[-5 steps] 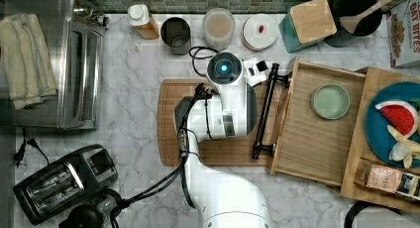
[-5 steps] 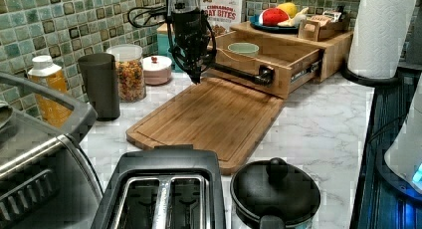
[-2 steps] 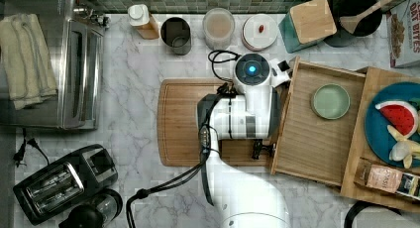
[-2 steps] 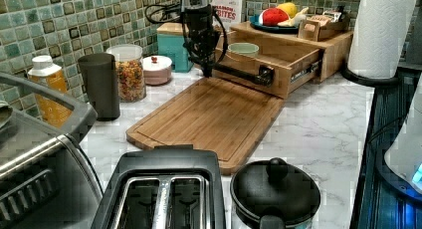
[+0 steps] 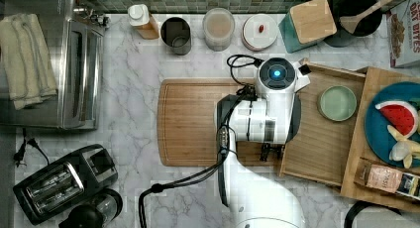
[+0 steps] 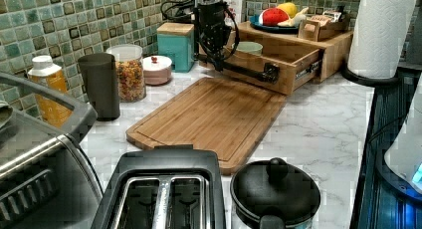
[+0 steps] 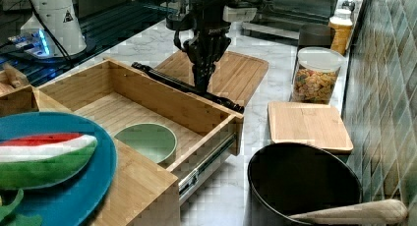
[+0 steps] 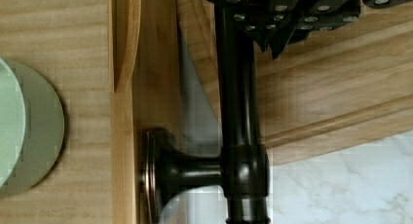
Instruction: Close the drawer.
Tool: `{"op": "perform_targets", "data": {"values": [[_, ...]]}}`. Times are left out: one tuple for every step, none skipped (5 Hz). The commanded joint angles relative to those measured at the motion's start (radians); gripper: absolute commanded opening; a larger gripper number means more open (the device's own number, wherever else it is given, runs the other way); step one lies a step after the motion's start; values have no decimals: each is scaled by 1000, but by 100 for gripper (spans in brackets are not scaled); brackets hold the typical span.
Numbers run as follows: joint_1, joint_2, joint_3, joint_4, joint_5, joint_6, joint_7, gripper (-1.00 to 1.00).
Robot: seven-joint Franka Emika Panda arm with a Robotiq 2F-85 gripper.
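So the drawer [image 7: 147, 105] sits pulled out past the cutting board [image 6: 209, 114], green bowl [image 7: 146, 141] inside. Gripper [image 7: 202, 83] is down at its black handle [image 8: 238, 112]; can't tell whether it's clamped.

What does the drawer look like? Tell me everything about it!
The drawer is a big, shallow tray of light wood with raised rims. It is pulled out from its cabinet on a metal slide. A long black bar handle runs across its front. A pale green bowl sits inside. The gripper is down at the handle, above the cutting board.
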Motion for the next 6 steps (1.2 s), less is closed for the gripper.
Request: {"op": "perform_targets", "data": {"values": [[-183, -61, -86, -58, 19, 39, -301, -100], [-227, -62, -121, -77, 18, 90, -398, -100], [-279, -49, -151, -63, 6, 129, -483, -100], [-324, -1, -186, 10, -25, 85, -552, -100], [-409, 45, -196, 43, 37, 142, -693, -100], [-427, 80, -223, 73, 22, 170, -674, -100]]}}
